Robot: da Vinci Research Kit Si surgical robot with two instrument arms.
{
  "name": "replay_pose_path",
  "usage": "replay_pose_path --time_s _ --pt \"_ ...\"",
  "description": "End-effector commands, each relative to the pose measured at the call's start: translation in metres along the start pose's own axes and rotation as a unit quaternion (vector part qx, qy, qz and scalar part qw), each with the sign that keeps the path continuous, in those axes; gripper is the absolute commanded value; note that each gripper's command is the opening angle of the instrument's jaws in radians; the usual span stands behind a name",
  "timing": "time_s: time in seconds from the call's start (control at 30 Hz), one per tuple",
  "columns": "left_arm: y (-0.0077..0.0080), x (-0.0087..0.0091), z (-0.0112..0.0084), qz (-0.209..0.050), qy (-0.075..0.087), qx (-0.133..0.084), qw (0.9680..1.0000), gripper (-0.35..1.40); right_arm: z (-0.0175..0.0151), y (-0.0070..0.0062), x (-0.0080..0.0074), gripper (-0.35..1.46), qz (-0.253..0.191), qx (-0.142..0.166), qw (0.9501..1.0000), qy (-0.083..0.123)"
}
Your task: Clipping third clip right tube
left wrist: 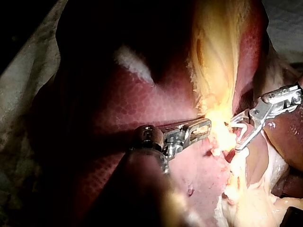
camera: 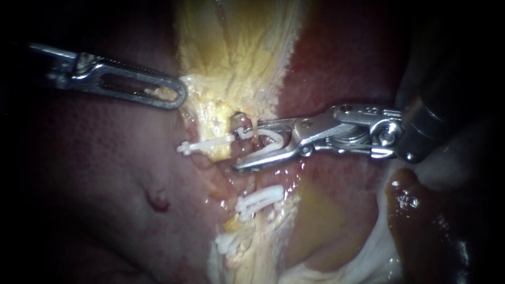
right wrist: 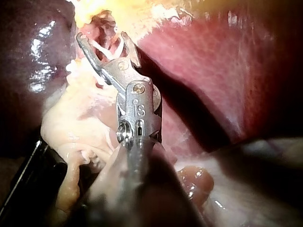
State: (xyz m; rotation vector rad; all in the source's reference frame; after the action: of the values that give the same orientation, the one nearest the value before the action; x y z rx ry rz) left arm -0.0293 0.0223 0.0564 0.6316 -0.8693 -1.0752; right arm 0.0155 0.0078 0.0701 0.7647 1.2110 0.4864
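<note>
My right instrument (camera: 243, 146) comes in from the right. Its jaws stand wide apart, both bearing on an open white clip (camera: 271, 139) seated between them, and they straddle the reddish tube (camera: 240, 120) below the yellow tissue (camera: 236, 52). In the right wrist view the same jaws (right wrist: 102, 38) frame the tube (right wrist: 106, 26). My left instrument (camera: 179, 97) reaches in from the left, its slotted jaws shut on the edge of the yellow tissue; in the left wrist view its jaws (left wrist: 206, 127) hold that same edge.
A closed white clip (camera: 205, 144) lies across the tissue left of the right instrument's jaws. Two more clips (camera: 260, 201) (camera: 227, 243) sit lower on the pale strand. Dark red liver (camera: 105, 173) fills the left. A glistening brown lobe (camera: 415, 210) lies at the lower right.
</note>
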Motion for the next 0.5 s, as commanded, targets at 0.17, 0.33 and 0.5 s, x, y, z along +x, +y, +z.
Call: replay_pose_path --time_s 0.17,0.33,0.5 --pt "0.0 0.0 0.0 0.0 0.0 0.0 1.0 -0.35 0.0 -0.0001 0.0 0.5 0.014 0.015 0.9997 0.012" --pt "0.0 0.0 -0.0001 0.0 0.0 0.0 1.0 -0.35 -0.0002 -0.0004 0.0 0.5 0.032 0.046 0.998 0.029" --pt "0.0001 0.0 -0.0001 0.0 0.0 0.0 1.0 -0.35 -0.0006 -0.0014 0.0005 0.5 0.049 0.078 0.9943 0.054"
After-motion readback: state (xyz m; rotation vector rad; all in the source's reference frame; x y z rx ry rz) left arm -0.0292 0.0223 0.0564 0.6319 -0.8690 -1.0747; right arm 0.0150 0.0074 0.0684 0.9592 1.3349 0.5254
